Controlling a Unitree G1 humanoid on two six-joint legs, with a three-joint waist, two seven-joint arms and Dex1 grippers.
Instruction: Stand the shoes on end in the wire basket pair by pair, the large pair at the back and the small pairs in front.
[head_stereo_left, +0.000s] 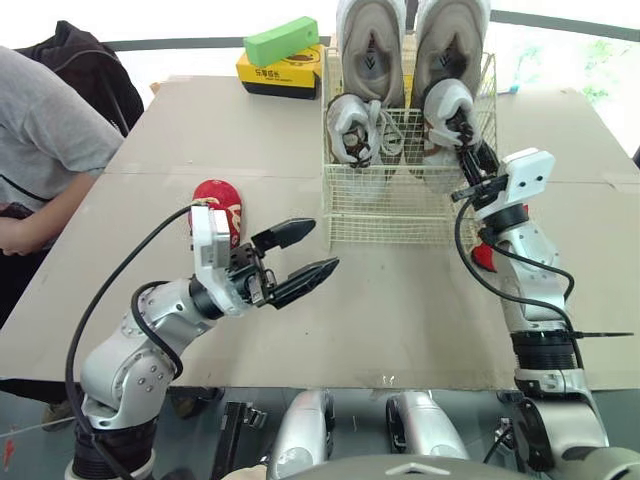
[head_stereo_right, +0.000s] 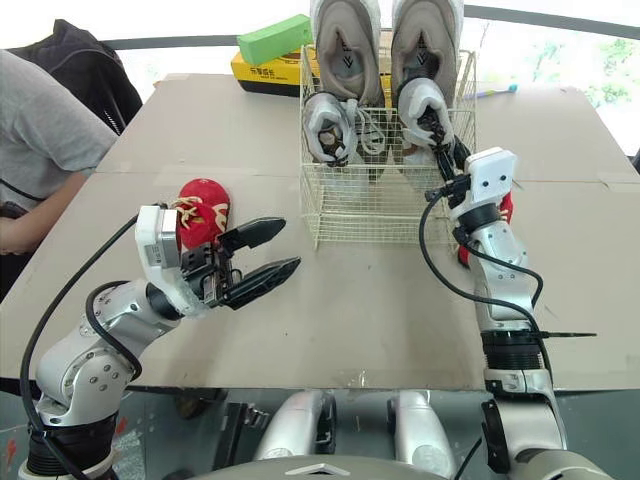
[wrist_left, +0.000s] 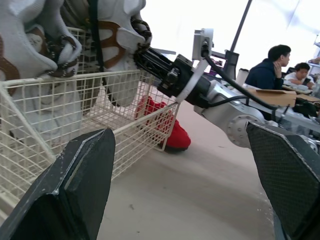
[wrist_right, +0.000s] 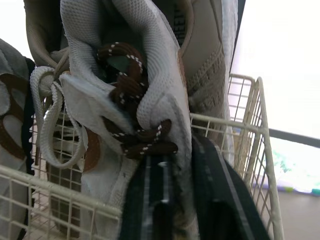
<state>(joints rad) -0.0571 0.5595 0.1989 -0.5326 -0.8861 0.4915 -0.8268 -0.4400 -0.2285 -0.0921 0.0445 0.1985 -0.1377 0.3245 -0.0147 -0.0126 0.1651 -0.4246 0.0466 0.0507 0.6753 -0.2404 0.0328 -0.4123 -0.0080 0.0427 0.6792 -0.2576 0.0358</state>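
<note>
Right pincer (head_stereo_left: 466, 135) pinched the small white shoe (head_stereo_left: 448, 105) standing front-right in the wire basket (head_stereo_left: 400, 215) near the worktop's (head_stereo_left: 400, 320) far edge, in front of the large pair (head_stereo_left: 372, 40). Left pincer (head_stereo_left: 325, 244) hung spread above mid-worktop. The left wrist view exposed a red shoe (wrist_left: 165, 127) beside the basket, half hidden by the right arm in the head views. Yellow box (head_stereo_left: 280, 72) lettering was unreadable.
</note>
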